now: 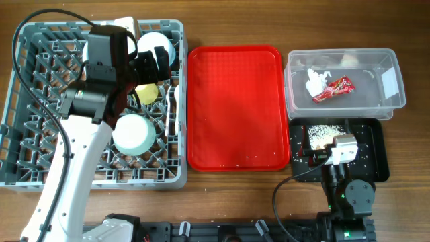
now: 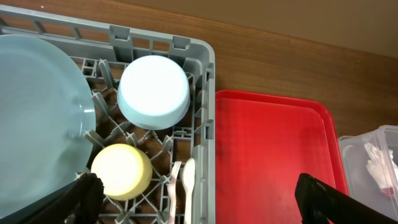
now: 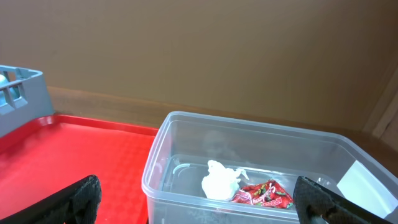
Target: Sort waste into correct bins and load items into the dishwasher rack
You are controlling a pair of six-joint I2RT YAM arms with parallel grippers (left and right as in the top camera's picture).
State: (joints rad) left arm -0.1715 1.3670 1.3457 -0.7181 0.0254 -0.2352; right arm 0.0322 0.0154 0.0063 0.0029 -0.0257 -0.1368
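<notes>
Over the rack's [image 2: 207, 81] right-hand column the left claw [image 2: 199, 202] hangs spread wide w/ nothing in it. The fork [image 2: 175, 190] & spoon [image 2: 189, 183] lie straight below it, side by side, long axes running along the rack wall, i.e. square to the line between the fingers, yellow cup [image 2: 121, 171] just beside. The right claw [image 3: 199, 202], likewise spread & empty, sits over the black tray [image 1: 375, 144] w/ its scraps [image 1: 326, 131], facing the clear tub [image 3: 155, 168] holding napkin [image 3: 219, 182] & red wrapper [image 3: 264, 194]. So prob. only the few crumbs [image 1: 247, 159] on the red tray [image 1: 235, 101] are left, between both arms, nearer the right.
</notes>
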